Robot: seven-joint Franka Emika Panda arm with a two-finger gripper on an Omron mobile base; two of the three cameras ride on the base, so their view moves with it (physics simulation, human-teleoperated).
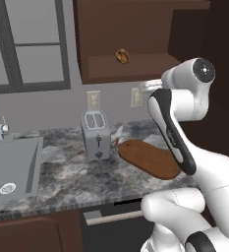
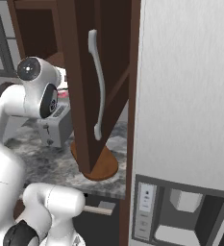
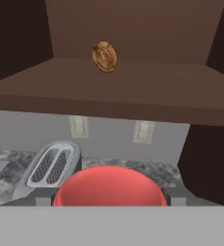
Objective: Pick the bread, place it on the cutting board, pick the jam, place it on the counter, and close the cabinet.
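The bread [image 1: 122, 55] sits on the bottom shelf of the open cabinet [image 1: 130, 69], well back from the front edge, a small mottled golden-brown lump against the dark wood. In the hand view it lies up and a little left of centre on that same shelf.

The end effector [image 3: 108, 202] is held out in front of the cabinet, below the shelf's level, and the red jam [image 3: 108, 186] sits right between its fingers, its rounded top bulging up at the bottom of the hand view. The fingers look closed around the jar, held partway apart by its width.

Down on the marbled worktop [image 1: 62, 172] the oval cutting board [image 1: 150, 158] lies flat with nothing on it, just beside a silver toaster [image 1: 96, 134] that stands against the wall. A sink [image 1: 13, 167] is set into the worktop farther left.

From the right, the cabinet door [image 2: 101, 81] hangs swung wide open, its long silver bar handle [image 2: 99, 86] facing out.
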